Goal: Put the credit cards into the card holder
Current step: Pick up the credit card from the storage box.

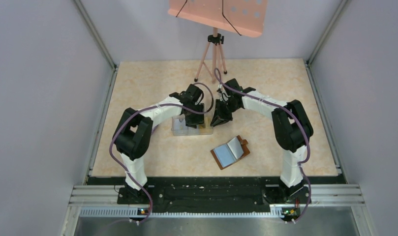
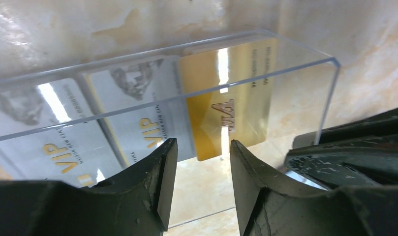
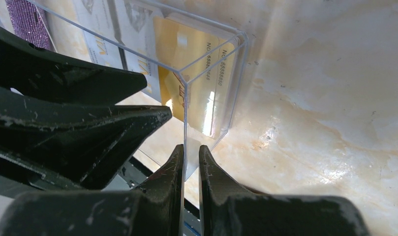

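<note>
- The left gripper [image 2: 202, 145] hangs at the clear box [image 2: 305, 66]. Its fingers stand well apart and no pad presses on anything.
- A lower corner of the orange-yellow card [image 2: 236, 93] shows in the gap between those fingers. It sits behind the box wall, not nearer the fingers.
- The right gripper [image 3: 191, 148] is pinched almost closed on the thin end wall of the clear box, at the compartment holding the orange-yellow card.
- The credit cards that show sit inside the box. The orange-yellow card is in the end compartment nearest the right gripper, and the pale cards [image 2: 137, 113] lettered "VIP" fill the other two.
- Glare and reflections on the clear walls smear the small print. The far-left card is partly cut off by the left finger.
- From above, both grippers cover much of the box, so its contents are hard to tell apart there.
- The card holder [image 1: 230, 152] lies open on the table [image 1: 285, 88], nearer the arm bases and apart from the box and both grippers. Its pockets are too small to read.
- A tripod [image 1: 212, 54] stands at the far edge. The pink panel [image 1: 216, 12] on it is cut off by the top of the overhead view.
</note>
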{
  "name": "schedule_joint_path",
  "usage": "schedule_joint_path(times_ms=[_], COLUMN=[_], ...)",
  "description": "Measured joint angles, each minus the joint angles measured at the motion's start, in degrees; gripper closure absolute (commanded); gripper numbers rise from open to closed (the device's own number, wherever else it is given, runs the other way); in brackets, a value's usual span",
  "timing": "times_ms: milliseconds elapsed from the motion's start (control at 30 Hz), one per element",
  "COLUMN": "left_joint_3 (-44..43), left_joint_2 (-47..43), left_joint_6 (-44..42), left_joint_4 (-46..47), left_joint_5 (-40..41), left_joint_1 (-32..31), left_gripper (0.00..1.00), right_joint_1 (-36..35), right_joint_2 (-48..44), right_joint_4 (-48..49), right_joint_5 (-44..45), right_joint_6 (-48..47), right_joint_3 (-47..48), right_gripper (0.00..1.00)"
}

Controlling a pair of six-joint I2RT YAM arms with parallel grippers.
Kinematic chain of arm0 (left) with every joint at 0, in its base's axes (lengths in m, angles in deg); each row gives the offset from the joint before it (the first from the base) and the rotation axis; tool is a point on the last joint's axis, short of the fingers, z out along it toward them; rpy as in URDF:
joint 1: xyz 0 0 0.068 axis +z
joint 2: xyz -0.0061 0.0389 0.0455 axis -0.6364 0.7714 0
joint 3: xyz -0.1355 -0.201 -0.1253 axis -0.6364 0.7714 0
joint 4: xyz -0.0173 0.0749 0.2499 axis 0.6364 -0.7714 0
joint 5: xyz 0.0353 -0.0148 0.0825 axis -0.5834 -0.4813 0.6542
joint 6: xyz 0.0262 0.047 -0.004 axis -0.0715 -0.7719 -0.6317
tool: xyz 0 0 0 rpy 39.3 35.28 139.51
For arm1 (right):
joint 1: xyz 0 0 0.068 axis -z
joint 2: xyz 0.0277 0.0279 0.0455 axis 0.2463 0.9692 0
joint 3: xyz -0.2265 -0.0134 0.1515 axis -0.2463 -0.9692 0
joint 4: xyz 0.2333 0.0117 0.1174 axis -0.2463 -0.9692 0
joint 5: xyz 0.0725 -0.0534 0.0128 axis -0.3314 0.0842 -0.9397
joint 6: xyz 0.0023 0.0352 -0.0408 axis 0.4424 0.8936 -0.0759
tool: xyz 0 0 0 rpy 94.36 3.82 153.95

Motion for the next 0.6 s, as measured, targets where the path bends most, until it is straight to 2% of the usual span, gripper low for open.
schedule_joint_path(times_ms=[200,367,467,533,600], left_joint_3=[-0.02,-0.02,-0.02,-0.02,-0.02], left_joint_2=[0.17,1.44,2.19,2.49,2.71], left_joint_6=[0.07,0.22,0.57,0.83,0.63], left_joint_4=[-0.87,0.81,2.27,2.99,2.75], left_joint_5=[1.62,-0.98,-3.56,-4.57,-4.44], left_joint_1=[0.39,0.7,0.81,0.81,1.05], left_gripper=[0.5,0.55,0.65,0.78,0.86], right_joint_1=[0.0,0.0,0.0,0.0,0.02], right_joint_2=[0.0,-0.02,-0.02,-0.07,-0.15], right_joint_4=[0.02,0.15,0.2,0.37,0.26], right_joint_5=[-0.02,-0.07,-0.07,-0.09,-0.04], right_joint_6=[0.0,0.0,0.0,0.0,-0.07], right_joint_3=[0.0,-0.11,-0.11,-0.28,-0.33], right_gripper=[0.91,0.91,0.91,0.91,0.91])
